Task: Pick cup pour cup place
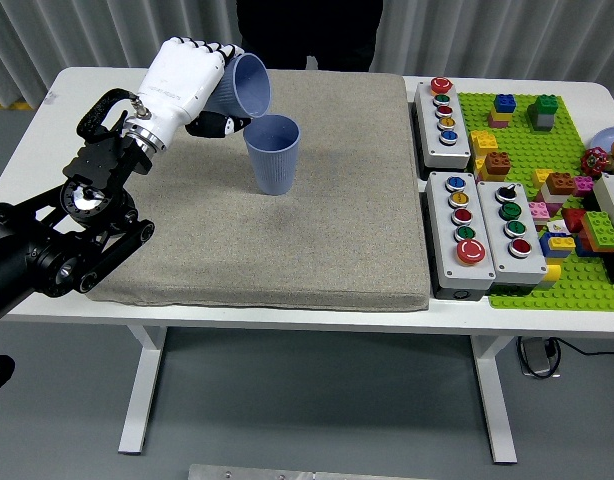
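Left hand point(187, 82) fingers wrapped round tilted blue cup point(242, 84), mouth facing right, above upright cup point(273, 153) on grey mat point(287, 240).

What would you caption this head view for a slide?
Left hand tips a blue cup over an upright blue cup on a grey mat.

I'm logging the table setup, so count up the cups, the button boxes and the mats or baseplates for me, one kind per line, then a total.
Blue cups: 2, one tilted in the left hand at, one upright on the mat at
Grey button boxes: 4, at
Grey mat: 1
Green brick baseplate: 1
Total: 8
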### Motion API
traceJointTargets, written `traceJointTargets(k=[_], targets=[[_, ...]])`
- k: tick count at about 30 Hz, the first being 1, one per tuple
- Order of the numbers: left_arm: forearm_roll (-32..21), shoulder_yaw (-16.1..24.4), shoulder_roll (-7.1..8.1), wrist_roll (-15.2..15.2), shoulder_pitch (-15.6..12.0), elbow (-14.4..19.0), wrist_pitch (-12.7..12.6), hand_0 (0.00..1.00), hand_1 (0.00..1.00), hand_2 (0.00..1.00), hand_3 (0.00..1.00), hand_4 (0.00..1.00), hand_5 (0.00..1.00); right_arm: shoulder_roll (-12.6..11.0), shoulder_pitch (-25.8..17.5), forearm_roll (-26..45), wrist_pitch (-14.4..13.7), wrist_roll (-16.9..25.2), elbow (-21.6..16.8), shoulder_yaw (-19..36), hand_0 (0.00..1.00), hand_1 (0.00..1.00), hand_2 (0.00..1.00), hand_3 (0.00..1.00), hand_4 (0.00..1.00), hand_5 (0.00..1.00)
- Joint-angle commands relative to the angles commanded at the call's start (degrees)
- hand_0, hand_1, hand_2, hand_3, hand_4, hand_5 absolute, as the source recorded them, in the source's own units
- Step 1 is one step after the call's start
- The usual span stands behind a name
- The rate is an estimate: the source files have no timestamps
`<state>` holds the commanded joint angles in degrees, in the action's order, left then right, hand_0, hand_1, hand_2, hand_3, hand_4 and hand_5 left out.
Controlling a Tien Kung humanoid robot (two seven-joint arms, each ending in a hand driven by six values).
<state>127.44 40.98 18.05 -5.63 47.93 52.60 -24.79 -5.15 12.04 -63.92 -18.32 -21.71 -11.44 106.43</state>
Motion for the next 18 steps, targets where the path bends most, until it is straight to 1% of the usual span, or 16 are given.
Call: traceJointTargets(k=[8, 18], targets=[[2.08, -1.58, 0.20, -1.09, 0.89, -0.48, 0.15, 0.471, 0.463, 0.509, 0.501, 0.733, 0.215, 0.02, 0.02, 0.08, -0.02, 0.04, 0.01, 0.00, 0.670, 0.611, 0.558, 0.556, 0.002, 0.188], [2.56, -5.34, 1.45, -2.13, 3.12, -0.33, 0.66, 0.472, 0.464, 0.507, 0.501, 0.732, 0.216, -0.03, 0.37, 0.61, -0.15, 0.14, 0.03, -0.27, 0.670, 0.611, 0.558, 0.557, 0.002, 0.187]])
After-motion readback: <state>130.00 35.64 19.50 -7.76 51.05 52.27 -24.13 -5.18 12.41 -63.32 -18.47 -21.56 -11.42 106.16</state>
